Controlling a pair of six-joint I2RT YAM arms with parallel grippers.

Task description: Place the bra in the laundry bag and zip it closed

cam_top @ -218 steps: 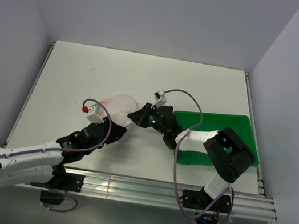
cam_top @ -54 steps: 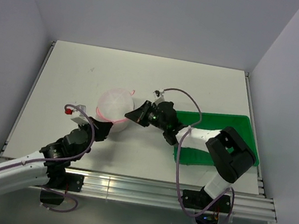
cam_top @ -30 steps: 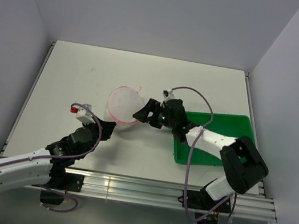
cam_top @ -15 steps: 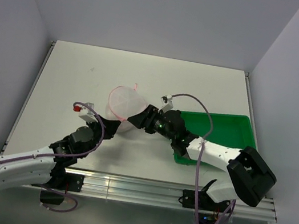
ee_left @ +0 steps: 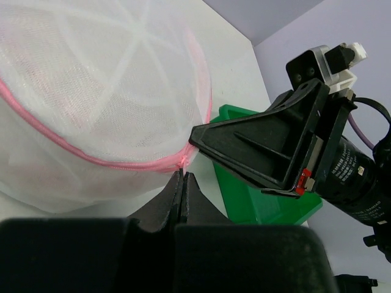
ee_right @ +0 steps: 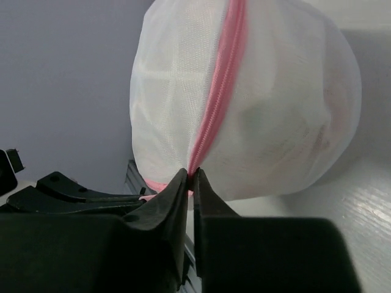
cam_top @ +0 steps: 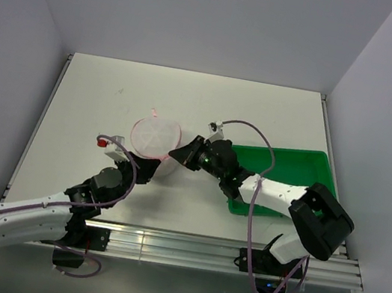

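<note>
Pinched fully shut with the left gripper (ee_left: 183,177) on the pink zip seam (ee_left: 91,160) at the near underside of the bag (ee_left: 91,91); clamped just as tight with the right gripper (ee_right: 191,177) on that same seam, just beyond. Shows the bra (ee_left: 30,168) only as a faint peach tint through the mesh, so probably inside. Likely light and soft, collapsing under any squeeze; best taken by the firmer trim, never by the snag-prone netting.

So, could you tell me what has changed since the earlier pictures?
The round white mesh laundry bag with pink zip trim has risen a little, and its round face now shows more fully. The right arm's elbow swung rightward. The left gripper and right gripper remain at its trim; the green plastic tray stayed.
</note>
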